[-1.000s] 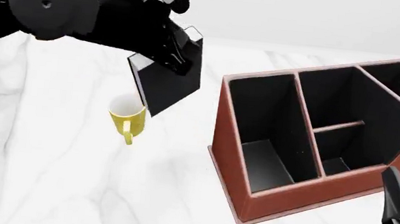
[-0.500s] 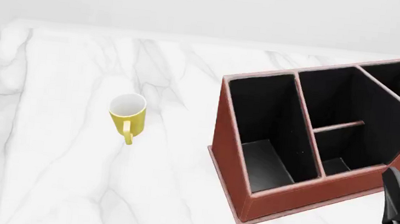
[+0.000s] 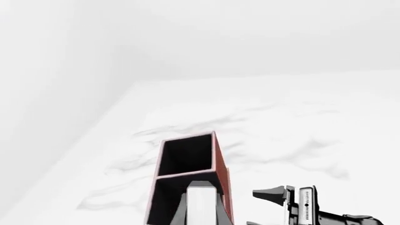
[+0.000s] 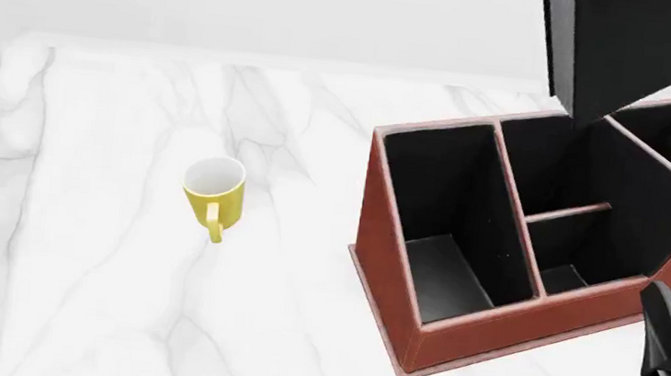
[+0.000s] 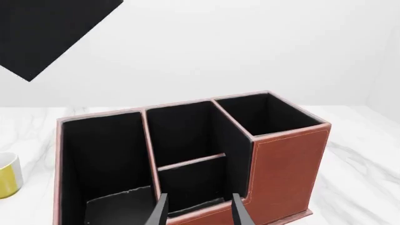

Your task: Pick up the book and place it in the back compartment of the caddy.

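The book [image 4: 639, 51], a black slab, hangs tilted in the air above the caddy's [image 4: 391, 249] far side. In the left wrist view its white page edge [image 3: 203, 204] sits right in front of the camera, over the caddy [image 3: 220, 164]. My left gripper's fingers show at the bottom of the left wrist view, and it holds the book. The back compartment [image 4: 575, 262] is the middle black cell at the caddy's far long wall, and it is empty. My right gripper [image 4: 668, 322] is open and empty just in front of the near long wall. Its fingers [image 5: 161, 212] frame the small cell [image 5: 190, 185].
A yellow mug [image 4: 214, 193] stands on the white marble table [image 4: 81, 265], left of the caddy. It also shows at the edge of the right wrist view [image 5: 6, 180]. The right arm [image 3: 300, 206] shows beside the caddy in the left wrist view.
The left arm held the book above the mug, left the front view, and now the book is at the top right above the caddy. The right gripper has not moved.
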`<control>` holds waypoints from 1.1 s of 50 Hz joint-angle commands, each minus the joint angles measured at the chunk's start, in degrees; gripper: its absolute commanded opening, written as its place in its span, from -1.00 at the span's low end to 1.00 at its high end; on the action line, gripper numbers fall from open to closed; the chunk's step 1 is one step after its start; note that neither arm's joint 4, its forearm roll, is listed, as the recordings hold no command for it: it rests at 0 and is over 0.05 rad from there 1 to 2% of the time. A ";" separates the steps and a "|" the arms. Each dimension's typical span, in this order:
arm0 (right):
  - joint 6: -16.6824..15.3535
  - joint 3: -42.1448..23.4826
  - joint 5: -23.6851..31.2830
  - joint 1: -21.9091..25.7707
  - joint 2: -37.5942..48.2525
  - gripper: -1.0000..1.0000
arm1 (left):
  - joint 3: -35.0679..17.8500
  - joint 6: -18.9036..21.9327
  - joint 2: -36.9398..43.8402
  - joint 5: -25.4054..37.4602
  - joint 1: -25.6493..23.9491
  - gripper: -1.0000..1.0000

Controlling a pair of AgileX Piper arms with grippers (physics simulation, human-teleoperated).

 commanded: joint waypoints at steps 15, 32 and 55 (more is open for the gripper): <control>0.09 0.01 -1.19 0.05 1.35 1.00 | 12.25 2.61 7.68 -15.78 -1.45 -1.00; 1.04 0.02 -3.11 0.07 3.66 1.00 | 6.84 2.59 13.97 -14.96 -2.76 -1.00; 1.89 -0.02 -6.58 0.18 7.86 1.00 | 5.66 5.26 20.54 -17.89 -0.81 -1.00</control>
